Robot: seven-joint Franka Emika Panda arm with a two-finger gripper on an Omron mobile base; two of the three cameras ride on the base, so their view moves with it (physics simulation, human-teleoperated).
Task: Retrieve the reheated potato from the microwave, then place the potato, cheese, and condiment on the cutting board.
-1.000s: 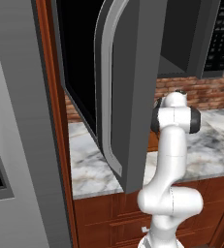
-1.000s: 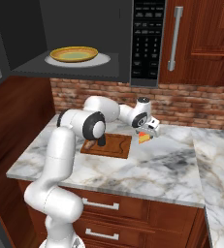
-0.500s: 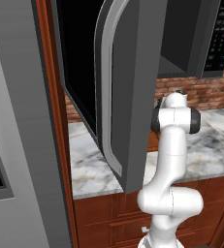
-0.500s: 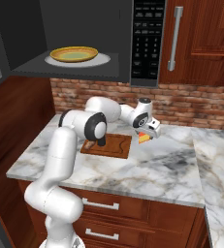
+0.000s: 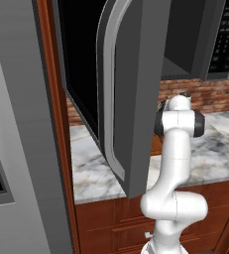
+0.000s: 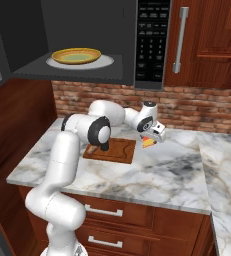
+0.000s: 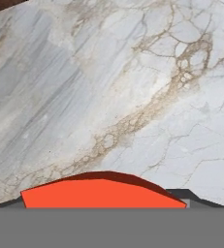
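Gripper (image 6: 151,140) at the cheese (image 6: 148,142) wedge, just right of the cutting board (image 6: 113,150) over marble counter (image 6: 157,172); whether fingers clamp it cannot be told. Microwave (image 6: 87,40) door open.

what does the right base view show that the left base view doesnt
Right base view: the gripper low over the counter at the cheese, the cutting board, and a yellow plate inside the open microwave. Left base view: the microwave's swung-open door with its curved silver handle, seen close up. Both: the white arm, marble counter, brick wall and keypad.
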